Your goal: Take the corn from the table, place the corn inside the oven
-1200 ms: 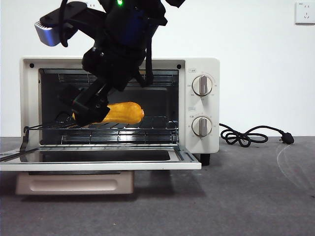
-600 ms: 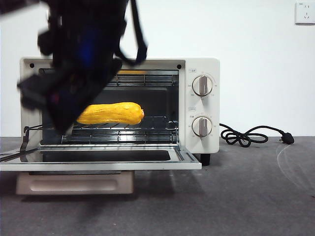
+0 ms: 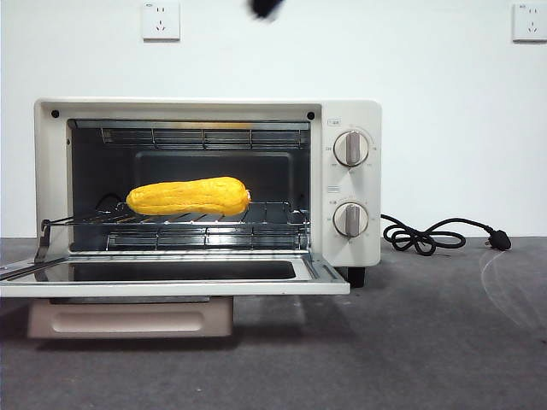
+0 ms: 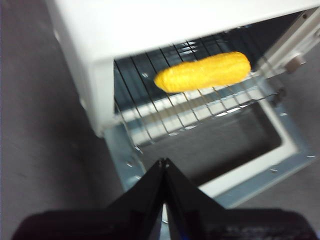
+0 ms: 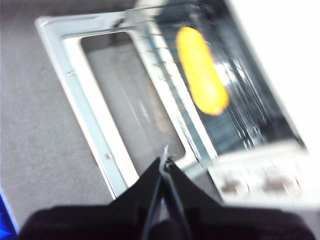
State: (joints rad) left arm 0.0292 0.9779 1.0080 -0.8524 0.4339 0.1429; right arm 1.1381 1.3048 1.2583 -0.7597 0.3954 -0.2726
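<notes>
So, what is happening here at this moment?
Nothing is holding the corn: it lies on its side on the wire rack inside the oven, whose door hangs open. The left claw and the right claw are both shut and empty, up above the open door, apart from the corn. The front view shows only a black tip at the top edge. The door is not yet closed.

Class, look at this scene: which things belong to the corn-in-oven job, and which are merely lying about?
Part of the job:
corn, lying on the wire rack
oven, door open
table

Lying about:
black cord beside the oven
wall sockets
</notes>
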